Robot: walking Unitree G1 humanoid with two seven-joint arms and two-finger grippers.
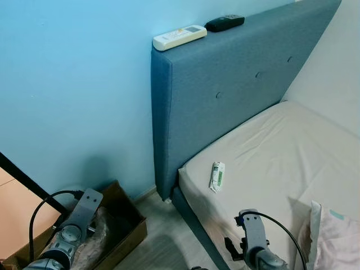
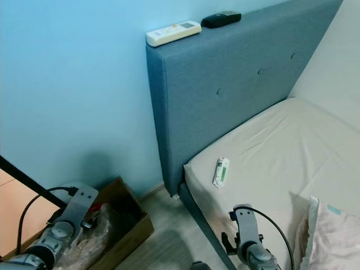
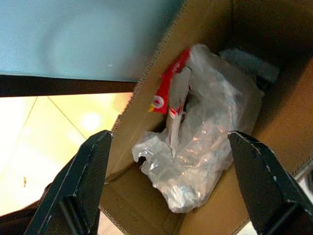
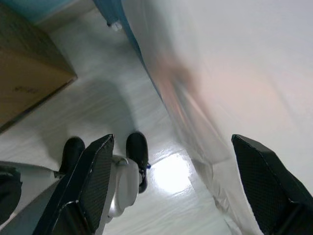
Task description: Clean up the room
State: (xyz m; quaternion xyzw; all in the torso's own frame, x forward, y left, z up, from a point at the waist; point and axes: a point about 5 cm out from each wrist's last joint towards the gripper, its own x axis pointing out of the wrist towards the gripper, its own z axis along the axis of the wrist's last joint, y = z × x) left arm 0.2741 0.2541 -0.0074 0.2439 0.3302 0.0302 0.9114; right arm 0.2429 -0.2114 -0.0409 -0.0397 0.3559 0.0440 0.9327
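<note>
A: We are looking down at the corner of a bedroom with a pale blue wall point(image 1: 67, 84). What sits before us?

B: A bed point(image 1: 292, 152) with a beige sheet runs to our right, backed by a grey-blue padded headboard point(image 1: 225, 84). On the sheet, near the mattress corner closest to the headboard, lies a small white and green packet point(image 1: 217, 176), flat and alone.

A: And on top of the headboard?

B: We see a white remote control point(image 1: 180, 37) at its near end and a black remote point(image 1: 224, 22) just beside it, farther along. A pale pink pillow point(image 1: 336, 239) lies at the bed's near right edge.

A: Where is our left tool?

B: Our left tool point(image 3: 171, 186) hangs over an open cardboard box point(image 1: 121, 225) on the floor point(image 1: 169, 242) by the wall. Its two black fingers point(image 3: 78, 186) stand wide apart and hold nothing. Between them we see into the box: a crumpled clear plastic bag point(image 3: 205, 147) with a red and white wrapper point(image 3: 168, 95) against it.

A: And our right tool?

B: Our right tool point(image 4: 171, 186) is beside the bed's edge, pointing down at the pale wooden floor. Its fingers point(image 4: 88, 186) are also spread wide and empty. The robot's two black feet point(image 4: 105, 152) show below it, with the box's outer side nearby.
</note>
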